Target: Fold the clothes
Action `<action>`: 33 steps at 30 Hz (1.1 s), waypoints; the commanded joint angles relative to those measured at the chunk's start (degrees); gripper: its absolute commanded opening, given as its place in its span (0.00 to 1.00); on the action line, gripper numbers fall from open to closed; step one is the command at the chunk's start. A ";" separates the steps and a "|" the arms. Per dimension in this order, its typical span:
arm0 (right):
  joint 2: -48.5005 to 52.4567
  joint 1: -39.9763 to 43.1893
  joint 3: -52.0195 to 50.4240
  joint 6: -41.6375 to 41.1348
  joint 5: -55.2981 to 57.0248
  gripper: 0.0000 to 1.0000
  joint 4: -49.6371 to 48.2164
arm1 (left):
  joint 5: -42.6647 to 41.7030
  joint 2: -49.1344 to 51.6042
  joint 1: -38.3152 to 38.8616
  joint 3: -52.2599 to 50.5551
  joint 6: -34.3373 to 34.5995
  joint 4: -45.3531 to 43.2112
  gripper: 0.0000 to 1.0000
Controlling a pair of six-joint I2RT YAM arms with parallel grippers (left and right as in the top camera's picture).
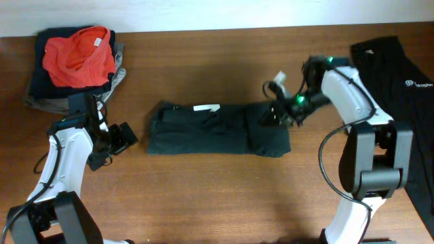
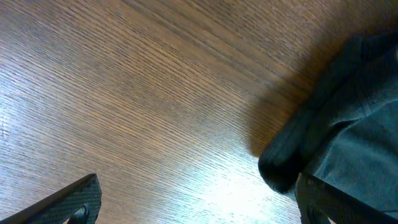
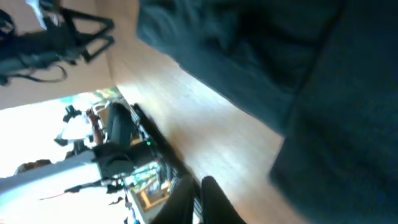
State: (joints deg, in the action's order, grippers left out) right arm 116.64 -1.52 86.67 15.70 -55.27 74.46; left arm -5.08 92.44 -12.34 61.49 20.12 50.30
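Shirt (image 1: 217, 129), black and folded into a long band, white label (image 1: 207, 107) up, lies mid-frame on the table (image 1: 224, 196). The right gripper (image 1: 277, 114) sits at its right end, jaws nearly closed; any pinch on cloth cannot be told. Left gripper (image 1: 124, 139), just off the left end, gapes wide. Second black shirt (image 1: 400, 74) at right edge; red garment (image 1: 78, 54) upper left.

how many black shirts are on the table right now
2 for sure: one folded shirt in the middle, and one black shirt with a white logo at the right edge. Dark cloth under the red garment at the far left may be more.
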 commanded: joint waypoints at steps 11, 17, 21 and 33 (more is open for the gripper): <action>2.05 0.04 -27.74 -7.67 -6.71 0.18 -37.97 | -0.11 0.61 0.20 -0.35 -0.04 -0.11 0.99; 0.57 1.14 -25.05 -8.74 -9.25 0.19 -36.39 | -2.84 0.61 0.20 -0.35 -0.09 -0.13 0.99; -3.85 2.01 -20.81 -8.68 -8.57 0.19 -30.58 | -4.87 0.61 0.20 -0.37 -0.76 -0.59 0.99; -16.11 1.90 -16.26 -8.50 -7.02 0.54 -18.69 | -11.72 1.36 0.20 -2.91 -10.82 -7.41 0.99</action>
State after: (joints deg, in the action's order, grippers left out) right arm 101.30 0.14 70.15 6.68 -62.04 54.65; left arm -14.70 92.49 -12.34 60.14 13.32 44.14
